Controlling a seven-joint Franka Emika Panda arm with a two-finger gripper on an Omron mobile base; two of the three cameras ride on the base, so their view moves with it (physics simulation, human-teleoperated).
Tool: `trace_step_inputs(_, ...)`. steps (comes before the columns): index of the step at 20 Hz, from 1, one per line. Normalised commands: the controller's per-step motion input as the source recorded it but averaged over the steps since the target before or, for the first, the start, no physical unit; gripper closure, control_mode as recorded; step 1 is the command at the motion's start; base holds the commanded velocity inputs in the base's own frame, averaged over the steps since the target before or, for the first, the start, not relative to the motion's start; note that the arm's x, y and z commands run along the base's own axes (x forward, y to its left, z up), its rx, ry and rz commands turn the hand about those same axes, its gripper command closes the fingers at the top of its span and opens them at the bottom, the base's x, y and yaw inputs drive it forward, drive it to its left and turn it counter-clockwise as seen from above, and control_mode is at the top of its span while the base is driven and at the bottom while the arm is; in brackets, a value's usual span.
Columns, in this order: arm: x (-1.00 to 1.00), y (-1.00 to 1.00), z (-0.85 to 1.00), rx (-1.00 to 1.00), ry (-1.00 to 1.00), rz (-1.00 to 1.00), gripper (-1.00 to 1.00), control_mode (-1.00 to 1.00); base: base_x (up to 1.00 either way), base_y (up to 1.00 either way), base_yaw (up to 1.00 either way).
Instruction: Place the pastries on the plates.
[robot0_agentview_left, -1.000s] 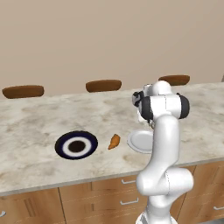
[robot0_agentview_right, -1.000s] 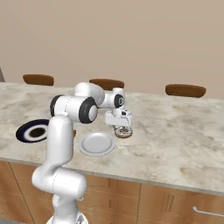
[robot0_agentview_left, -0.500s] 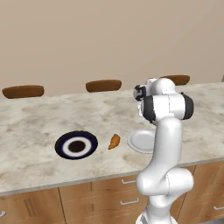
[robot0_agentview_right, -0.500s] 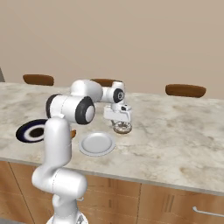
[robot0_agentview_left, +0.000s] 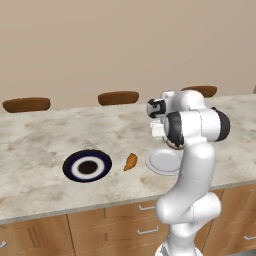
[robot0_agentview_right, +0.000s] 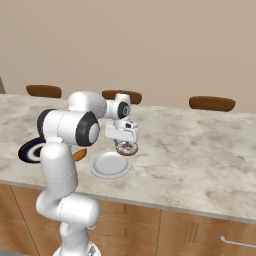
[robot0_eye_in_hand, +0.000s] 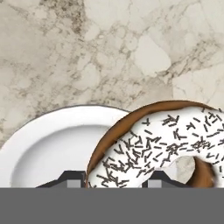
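The gripper (robot0_agentview_right: 126, 145) is closed on the donut (robot0_agentview_right: 126, 147), holding it just above the marble counter (robot0_agentview_right: 200, 145) beyond the white plate's (robot0_agentview_right: 110, 165) far right rim. In the hand view the donut overlaps only the plate's edge, so letting go here would probably leave it hanging off the rim or on the counter. I count two pastries, the donut and a croissant (robot0_agentview_left: 130, 161) lying between the plates, and two plates, the white one and a dark blue ringed plate (robot0_agentview_left: 87, 166) further left.
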Motion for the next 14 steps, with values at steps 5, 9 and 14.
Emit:
trace_step_inputs(5, -0.21, 0.20, 0.04, 0.00, -0.01, 0.00, 1.00, -1.00, 0.00, 0.00, 0.00)
trace_step_inputs(9, -0.02, 0.20, -0.10, 0.00, 0.00, 0.00, 1.00, -1.00, 0.00, 0.00, 0.00)
trace_step_inputs(14, -0.28, 0.33, -0.16, 0.00, -0.01, 0.00, 1.00, -1.00, 0.00, 0.00, 0.00)
